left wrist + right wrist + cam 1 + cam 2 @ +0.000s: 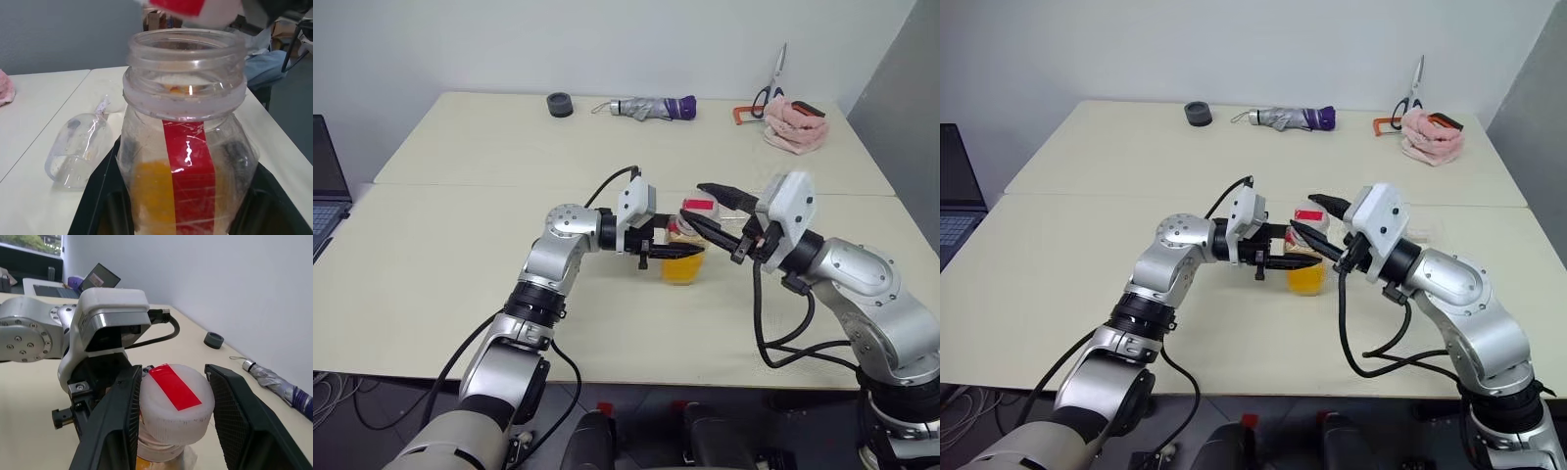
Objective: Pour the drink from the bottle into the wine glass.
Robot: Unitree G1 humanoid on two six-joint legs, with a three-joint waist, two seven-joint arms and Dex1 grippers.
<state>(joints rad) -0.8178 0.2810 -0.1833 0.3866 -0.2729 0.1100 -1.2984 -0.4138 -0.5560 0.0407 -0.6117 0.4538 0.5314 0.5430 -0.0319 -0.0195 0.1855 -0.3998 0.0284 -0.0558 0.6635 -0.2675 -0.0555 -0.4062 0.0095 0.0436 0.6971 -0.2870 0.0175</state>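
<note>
A: Item 1, the bottle?
B: Upright near the middle of the surface, red label strip facing the left wrist camera. Neck open. The drink fills the lower part.

A: Item 2, left gripper?
B: Jaws clenched on the bottle body, level, reaching in from the left.

A: Item 3, the cap?
B: White with a red patch. It sits between the 2 fingers of the right gripper, just above the neck; the left wrist view shows a gap below it. Both fingers touch its sides, so the jaws are grasping the cap.

A: Item 4, the wine glass?
B: Lying on its side on the surface, just beside the bottle.

A: Sundries?
B: At the far edge: 1 dark roll, 1 folded umbrella, 1 pair of scissors, 1 pink cloth. A laptop at the left edge.
</note>
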